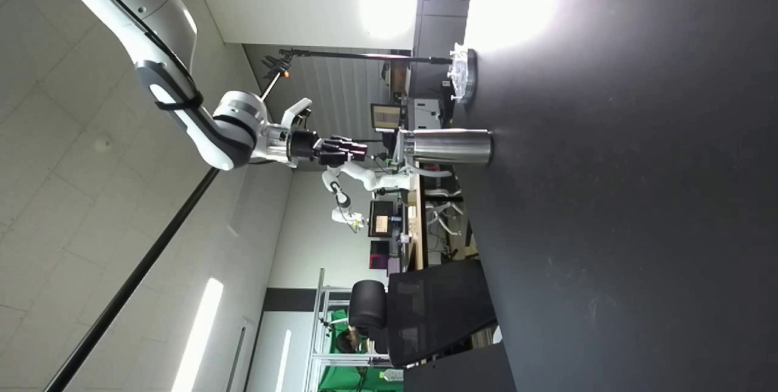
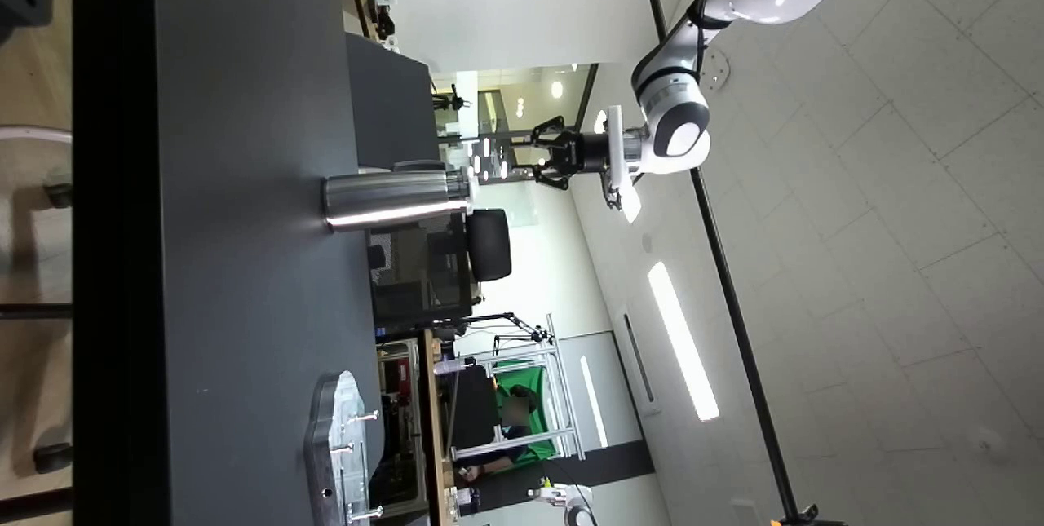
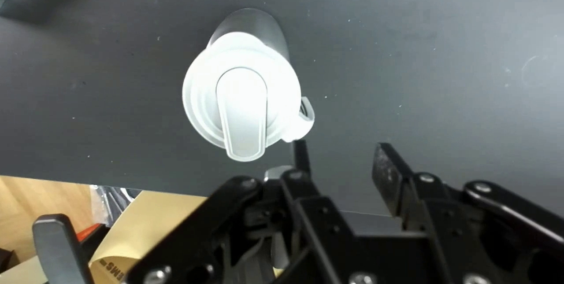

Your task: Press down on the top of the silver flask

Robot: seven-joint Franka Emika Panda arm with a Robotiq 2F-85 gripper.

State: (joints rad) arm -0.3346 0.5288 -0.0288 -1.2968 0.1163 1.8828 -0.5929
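The silver flask [image 1: 453,146] stands upright on the dark table; both exterior views are turned on their side, and it also shows there [image 2: 387,198]. It is a shiny steel cylinder with a pale lid and handle. In the wrist view its pale lid [image 3: 242,99] with a long lever faces the camera, and its grey body [image 3: 253,22] is mostly hidden beneath. My gripper [image 1: 363,151] points down above the flask, apart from it, and shows too in an exterior view [image 2: 522,156]. In the wrist view my gripper [image 3: 341,147] is open and empty, its fingertips beside the lid and handle.
A clear plastic piece with pegs on a dark base [image 1: 463,76] stands on the table [image 1: 638,167] some way from the flask; it also shows in an exterior view [image 2: 347,448]. The table edge and a brown carton [image 3: 145,224] show in the wrist view. A black chair [image 1: 440,313] stands behind.
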